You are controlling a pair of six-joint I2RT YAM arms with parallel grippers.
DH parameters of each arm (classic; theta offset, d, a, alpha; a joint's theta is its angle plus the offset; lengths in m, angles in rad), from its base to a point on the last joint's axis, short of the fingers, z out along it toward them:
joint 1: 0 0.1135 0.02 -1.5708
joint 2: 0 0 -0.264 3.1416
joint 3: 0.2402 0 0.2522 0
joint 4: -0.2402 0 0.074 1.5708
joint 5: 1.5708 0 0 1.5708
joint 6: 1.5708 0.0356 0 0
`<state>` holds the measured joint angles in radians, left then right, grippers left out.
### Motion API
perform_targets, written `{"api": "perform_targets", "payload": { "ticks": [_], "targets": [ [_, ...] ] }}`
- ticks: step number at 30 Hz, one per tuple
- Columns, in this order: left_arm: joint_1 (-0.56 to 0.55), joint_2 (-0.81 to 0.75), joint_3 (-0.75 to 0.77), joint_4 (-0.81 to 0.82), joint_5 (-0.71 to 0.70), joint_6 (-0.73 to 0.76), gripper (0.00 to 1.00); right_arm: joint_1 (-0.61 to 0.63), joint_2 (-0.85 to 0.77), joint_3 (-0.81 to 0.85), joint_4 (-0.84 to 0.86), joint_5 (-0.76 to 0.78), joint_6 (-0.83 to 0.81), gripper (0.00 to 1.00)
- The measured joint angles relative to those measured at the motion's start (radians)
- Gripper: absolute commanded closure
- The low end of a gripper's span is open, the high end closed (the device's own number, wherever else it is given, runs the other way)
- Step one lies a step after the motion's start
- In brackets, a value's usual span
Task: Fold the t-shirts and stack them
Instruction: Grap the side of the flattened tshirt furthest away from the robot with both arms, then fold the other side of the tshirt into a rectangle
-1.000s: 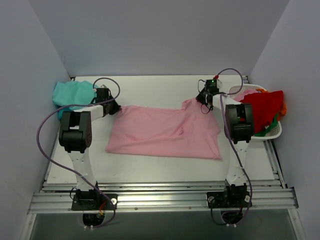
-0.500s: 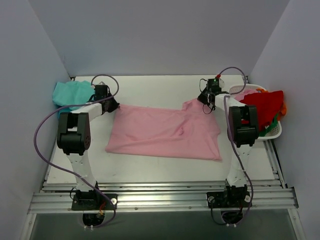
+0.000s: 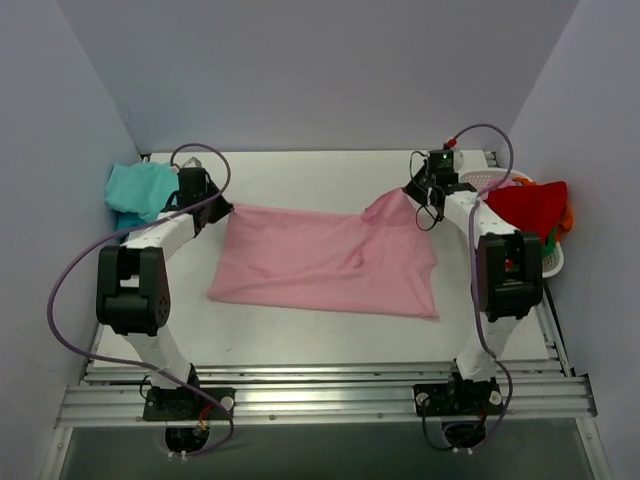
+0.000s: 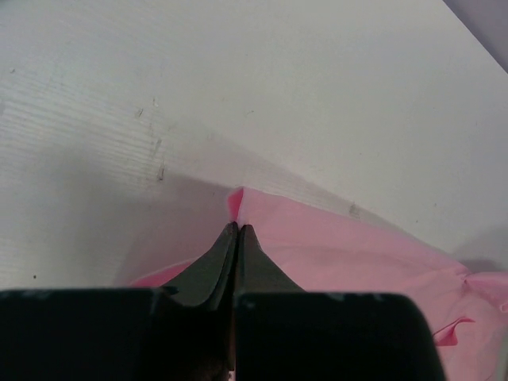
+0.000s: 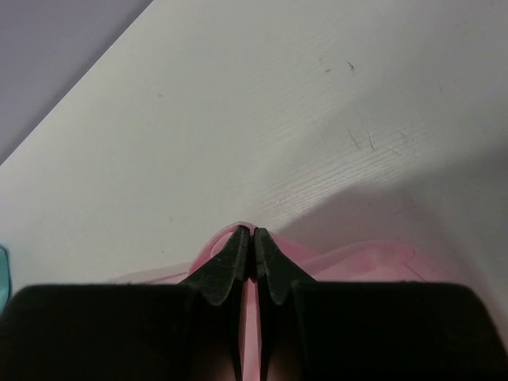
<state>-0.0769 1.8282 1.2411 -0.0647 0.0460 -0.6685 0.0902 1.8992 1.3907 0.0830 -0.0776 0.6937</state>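
I log: pink t-shirt (image 3: 325, 262), spread across the middle of the table (image 3: 300, 175); left gripper (image 4: 238, 228) clamped on its far-left corner; right gripper (image 5: 254, 233) clamped on its far-right corner, cloth lifted there; teal t-shirt (image 3: 138, 187), bunched at the table's far-left corner

The overhead camera sits above and behind me, looking down and forward over the whole flat white table (image 3: 300, 175) from far off. My left wrist camera looks along my black left gripper (image 4: 237, 228) from very close, low over the tabletop. My right wrist camera does likewise along my black right gripper (image 5: 254, 232). All three views share the soft light pink cotton t-shirt (image 3: 320, 265), and each wrist view catches one far corner.
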Motion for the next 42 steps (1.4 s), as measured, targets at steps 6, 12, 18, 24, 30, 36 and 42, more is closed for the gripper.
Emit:
{"api": "perform_targets", "payload": {
  "ticks": [6, 12, 18, 24, 30, 36, 42],
  "targets": [
    [0.0, -0.125, -0.101, -0.01, -0.016, 0.0, 0.98, 0.001, -0.16, -0.142, -0.014, 0.004, -0.004, 1.0],
    [0.0, -0.269, -0.221, -0.016, -0.023, 0.0, 0.98, 0.013, -0.334, -0.288, -0.023, 0.015, -0.008, 1.0],
    [0.0, -0.416, -0.343, -0.035, -0.023, 0.0, 0.98, 0.052, -0.491, -0.416, -0.054, 0.04, -0.011, 1.0],
    [0.0, -0.533, -0.42, -0.05, -0.025, 0.0, 0.98, 0.113, -0.657, -0.509, -0.108, 0.08, -0.013, 1.0],
    [0.0, -0.606, -0.514, -0.066, -0.045, -0.002, 0.98, 0.15, -0.809, -0.621, -0.159, 0.119, -0.005, 1.0],
    [0.0, -0.67, -0.558, -0.131, -0.069, -0.001, 0.85, 0.154, -0.883, -0.764, -0.179, 0.138, 0.023, 0.99],
    [0.0, -0.76, -0.591, -0.234, -0.13, -0.01, 0.02, 0.155, -0.963, -0.935, -0.185, 0.141, 0.1, 0.27]
  ]
}}
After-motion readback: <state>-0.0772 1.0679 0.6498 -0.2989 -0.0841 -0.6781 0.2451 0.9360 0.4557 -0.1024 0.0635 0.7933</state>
